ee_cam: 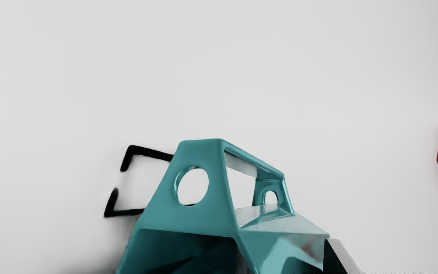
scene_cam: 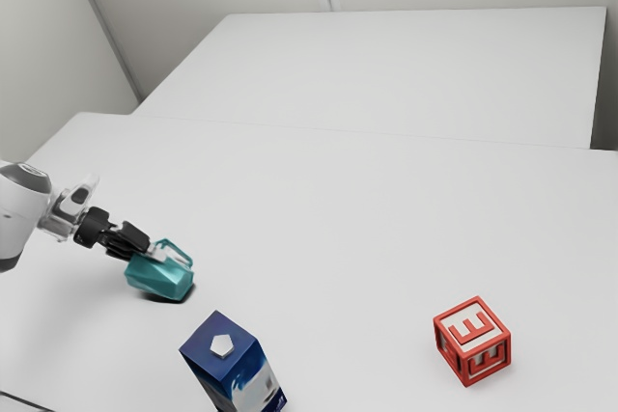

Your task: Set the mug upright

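Mug (scene_cam: 159, 279) tipped on side, hndl (ee_cam: 200, 152) approx 1 o'clock in ext. view; righting left to be done. Gripper (scene_cam: 155, 253) at mug's 11 o'clock; open/shut can't be told.

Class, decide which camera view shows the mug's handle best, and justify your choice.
The wrist view: the handle appears large there, its round holes and open loop plain to see. The exterior view shows it much smaller, as a thin teal loop near the tool.
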You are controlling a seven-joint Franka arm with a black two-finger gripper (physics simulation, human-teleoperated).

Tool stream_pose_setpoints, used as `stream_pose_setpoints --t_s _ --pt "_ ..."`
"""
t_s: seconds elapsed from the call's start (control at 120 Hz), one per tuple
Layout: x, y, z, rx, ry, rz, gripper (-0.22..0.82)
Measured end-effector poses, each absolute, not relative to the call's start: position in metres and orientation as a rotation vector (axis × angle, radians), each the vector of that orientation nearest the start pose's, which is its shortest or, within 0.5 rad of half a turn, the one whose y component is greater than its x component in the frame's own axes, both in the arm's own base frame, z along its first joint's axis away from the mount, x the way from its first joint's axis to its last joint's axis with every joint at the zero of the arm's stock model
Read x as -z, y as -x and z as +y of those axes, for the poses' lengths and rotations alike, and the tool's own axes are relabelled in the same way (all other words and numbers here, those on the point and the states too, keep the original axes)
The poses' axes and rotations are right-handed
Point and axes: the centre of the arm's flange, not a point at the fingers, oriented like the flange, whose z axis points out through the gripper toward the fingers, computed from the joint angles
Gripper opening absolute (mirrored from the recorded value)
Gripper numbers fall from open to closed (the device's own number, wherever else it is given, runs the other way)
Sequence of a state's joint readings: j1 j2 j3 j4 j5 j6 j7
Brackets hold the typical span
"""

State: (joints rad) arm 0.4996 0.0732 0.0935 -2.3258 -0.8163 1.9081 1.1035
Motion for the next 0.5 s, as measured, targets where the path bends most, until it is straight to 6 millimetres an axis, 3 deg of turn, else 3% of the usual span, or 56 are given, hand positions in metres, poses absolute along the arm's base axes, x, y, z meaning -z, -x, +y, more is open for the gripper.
stream_pose_setpoints --t_s 0.175,0.5 --pt "-0.300 -0.420 0.217 -0.282 -2.341 -0.090 -0.08" --pt "-0.336 -0.426 0.204 -0.362 -2.350 -0.217 -0.17"
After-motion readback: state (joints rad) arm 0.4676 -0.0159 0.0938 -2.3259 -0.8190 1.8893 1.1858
